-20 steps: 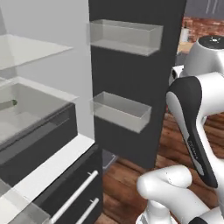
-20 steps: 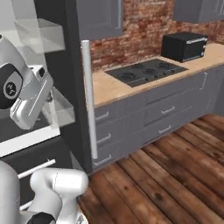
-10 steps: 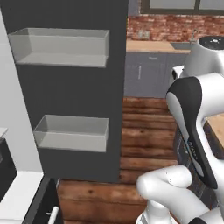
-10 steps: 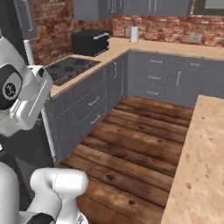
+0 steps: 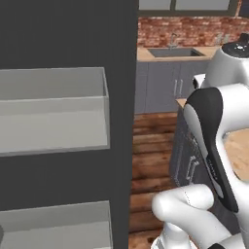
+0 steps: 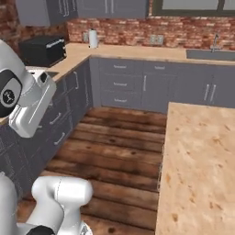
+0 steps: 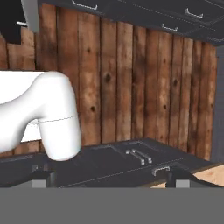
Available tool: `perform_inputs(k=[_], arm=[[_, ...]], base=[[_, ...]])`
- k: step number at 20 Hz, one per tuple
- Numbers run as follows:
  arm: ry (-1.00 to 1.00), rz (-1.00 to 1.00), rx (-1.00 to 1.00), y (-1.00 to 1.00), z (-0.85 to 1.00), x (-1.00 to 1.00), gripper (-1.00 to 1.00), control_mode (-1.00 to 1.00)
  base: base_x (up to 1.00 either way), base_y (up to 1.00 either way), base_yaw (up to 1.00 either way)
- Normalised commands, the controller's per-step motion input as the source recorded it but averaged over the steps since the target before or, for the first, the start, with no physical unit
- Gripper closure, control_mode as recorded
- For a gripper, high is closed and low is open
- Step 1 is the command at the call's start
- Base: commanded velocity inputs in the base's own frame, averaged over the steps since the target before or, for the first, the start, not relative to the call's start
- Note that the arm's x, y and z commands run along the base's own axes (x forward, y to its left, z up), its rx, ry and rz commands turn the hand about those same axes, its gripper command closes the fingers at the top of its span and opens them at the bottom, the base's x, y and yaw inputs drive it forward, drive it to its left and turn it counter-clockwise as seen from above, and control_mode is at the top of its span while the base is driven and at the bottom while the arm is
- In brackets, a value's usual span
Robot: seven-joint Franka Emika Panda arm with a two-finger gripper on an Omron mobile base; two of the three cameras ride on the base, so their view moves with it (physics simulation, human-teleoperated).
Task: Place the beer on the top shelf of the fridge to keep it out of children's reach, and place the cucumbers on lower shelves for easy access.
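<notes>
Here the dark grey fridge [image 5: 68, 34] door carries clear bins [image 5: 53, 112], while the fingers [image 7: 43, 178] stand spread wide, empty.

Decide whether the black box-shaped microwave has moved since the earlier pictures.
No. The black box-shaped microwave still sits on the tan counter by the brick wall; the camera turned.

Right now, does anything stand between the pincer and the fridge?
Nothing visible does. The open pincer faces the floor and grey drawers, while the fridge, its door bins showing, stands close on the arm's left.
</notes>
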Motion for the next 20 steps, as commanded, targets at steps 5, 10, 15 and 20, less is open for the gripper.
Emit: perform_inputs(k=[5,10,15,20], arm=[[0.0,0.0,0.0,0.0,0.0,0.0,-1.0,1.0],[0.0,0.0,0.0,0.0,0.0,0.0,-1.0,1.0],[0.0,0.0,0.0,0.0,0.0,0.0,-1.0,1.0],[0.0,0.0,0.0,0.0,0.0,0.0,-1.0,1.0]], base=[[1.0,0.06,0.02],[0.99,0.1,0.46],[0.73,0.0,0.74],[0.61,0.02,0.76]])
